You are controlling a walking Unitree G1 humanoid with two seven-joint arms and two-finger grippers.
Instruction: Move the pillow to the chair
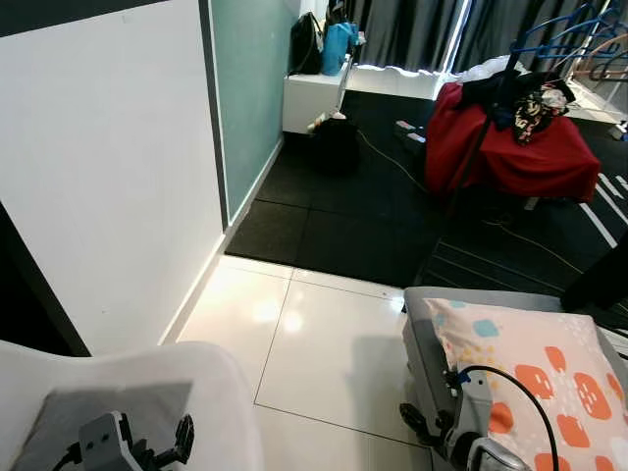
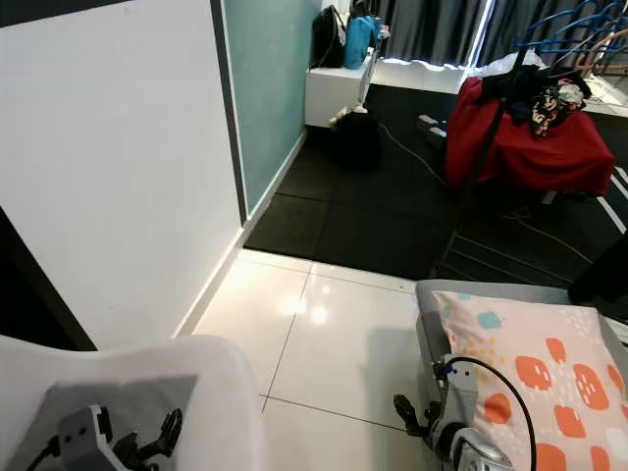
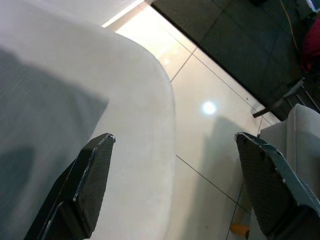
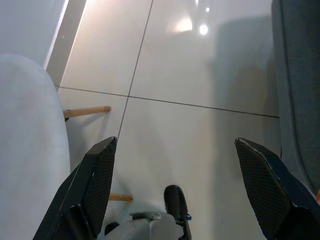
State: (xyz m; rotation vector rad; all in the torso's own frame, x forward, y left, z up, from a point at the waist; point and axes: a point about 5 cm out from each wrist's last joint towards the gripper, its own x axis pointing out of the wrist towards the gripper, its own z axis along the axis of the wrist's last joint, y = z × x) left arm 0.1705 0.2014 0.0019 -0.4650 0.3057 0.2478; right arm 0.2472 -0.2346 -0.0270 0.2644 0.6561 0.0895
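Note:
The pillow, cream with orange and blue blobs, lies on a grey cushioned seat at my lower right. A white chair with a rounded shell stands at my lower left. My left gripper hangs over the chair's white surface, its fingers wide open and holding nothing. My right gripper is low beside the grey seat's front corner, just left of the pillow. It is open too, and over bare floor tiles between the chair and the grey seat.
A white wall and a teal panel run along the left. Glossy white tiles give way to a black mat. Beyond are a red-draped piece with clothes, a dark stand, cables and a white cabinet.

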